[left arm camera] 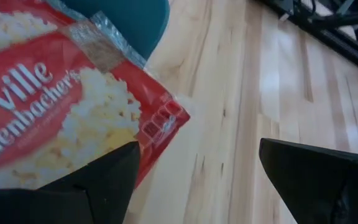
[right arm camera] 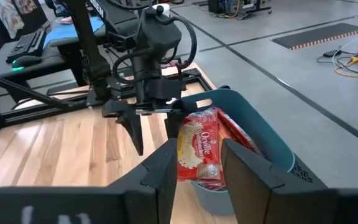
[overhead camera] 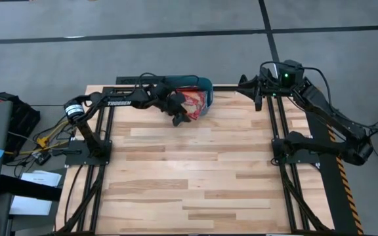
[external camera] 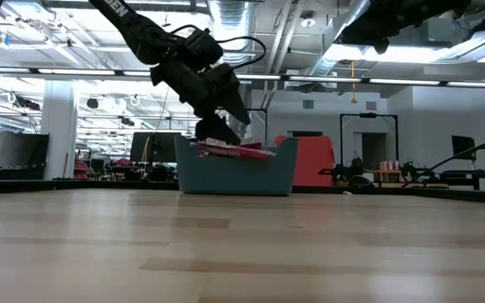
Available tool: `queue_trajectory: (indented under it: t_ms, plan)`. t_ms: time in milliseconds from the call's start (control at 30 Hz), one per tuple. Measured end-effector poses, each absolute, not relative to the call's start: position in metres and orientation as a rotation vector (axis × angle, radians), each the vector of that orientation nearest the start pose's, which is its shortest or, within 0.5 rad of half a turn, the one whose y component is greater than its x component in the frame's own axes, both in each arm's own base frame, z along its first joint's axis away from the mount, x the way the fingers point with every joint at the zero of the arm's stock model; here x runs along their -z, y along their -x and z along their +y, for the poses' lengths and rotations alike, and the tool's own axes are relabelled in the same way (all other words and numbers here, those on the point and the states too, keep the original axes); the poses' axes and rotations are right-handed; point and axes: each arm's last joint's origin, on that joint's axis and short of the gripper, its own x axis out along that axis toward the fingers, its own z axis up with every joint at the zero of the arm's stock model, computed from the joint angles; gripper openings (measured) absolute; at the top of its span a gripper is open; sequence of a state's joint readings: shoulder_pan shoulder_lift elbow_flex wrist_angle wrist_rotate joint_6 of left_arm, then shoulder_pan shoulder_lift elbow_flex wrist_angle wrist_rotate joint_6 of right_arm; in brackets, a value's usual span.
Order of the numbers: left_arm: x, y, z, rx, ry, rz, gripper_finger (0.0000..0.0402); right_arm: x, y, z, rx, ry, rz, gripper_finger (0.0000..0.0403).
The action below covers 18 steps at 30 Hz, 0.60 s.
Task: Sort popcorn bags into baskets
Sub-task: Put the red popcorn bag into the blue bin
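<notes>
The teal-blue basket [overhead camera: 205, 82] stands at the middle of the table's far edge and holds several red popcorn bags [overhead camera: 195, 103]. The top bag [left arm camera: 61, 106] lies tilted, and one corner sticks out over the basket's near rim [external camera: 234, 175]. My left gripper [overhead camera: 179, 118] is open just over that corner on the basket's near side, and its fingers [right arm camera: 135, 134] point down at a slant. My right gripper [overhead camera: 241, 83] is open and empty above the table's far right corner, facing the basket [right arm camera: 266, 134]. My left gripper [left arm camera: 197, 180] stands open beside the top bag's overhanging corner [left arm camera: 160, 118]. One finger [left arm camera: 104, 180] shows in front of the bag's edge, and I cannot tell whether it touches it.
Black frame rails [overhead camera: 277, 141] run along the table's left and right sides. Bare wooden tabletop [overhead camera: 189, 177] spreads from the basket to the near edge. Cables and equipment [overhead camera: 18, 131] lie off the table to the left.
</notes>
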<state>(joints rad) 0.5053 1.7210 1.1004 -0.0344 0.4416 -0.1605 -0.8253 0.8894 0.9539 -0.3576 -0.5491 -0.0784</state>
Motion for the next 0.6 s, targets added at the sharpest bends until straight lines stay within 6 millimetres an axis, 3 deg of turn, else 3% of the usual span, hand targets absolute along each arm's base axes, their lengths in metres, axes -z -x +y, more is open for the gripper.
queue_trajectory:
  t_ms: [133, 300, 433, 600]
  plan:
    - [-0.217, -0.332, 0.163, -0.073, 0.457, 0.547, 0.0318, -0.357, -0.135, -0.124, 0.265, -0.110, 0.238, 0.0155]
    - [-0.230, -0.339, 0.138, 0.075, 0.387, 0.517, 0.0318, -0.357, -0.135, -0.124, 0.264, -0.112, 0.240, 0.0154]
    - [-0.208, -0.349, 0.121, 0.098, 0.373, 0.623, 0.0318, -0.357, -0.135, -0.124, 0.264, -0.112, 0.240, 0.0148]
    - [-0.183, -0.357, 0.122, 0.031, 0.369, 0.684, 0.0318, -0.357, -0.135, -0.124, 0.264, -0.101, 0.239, 0.0141]
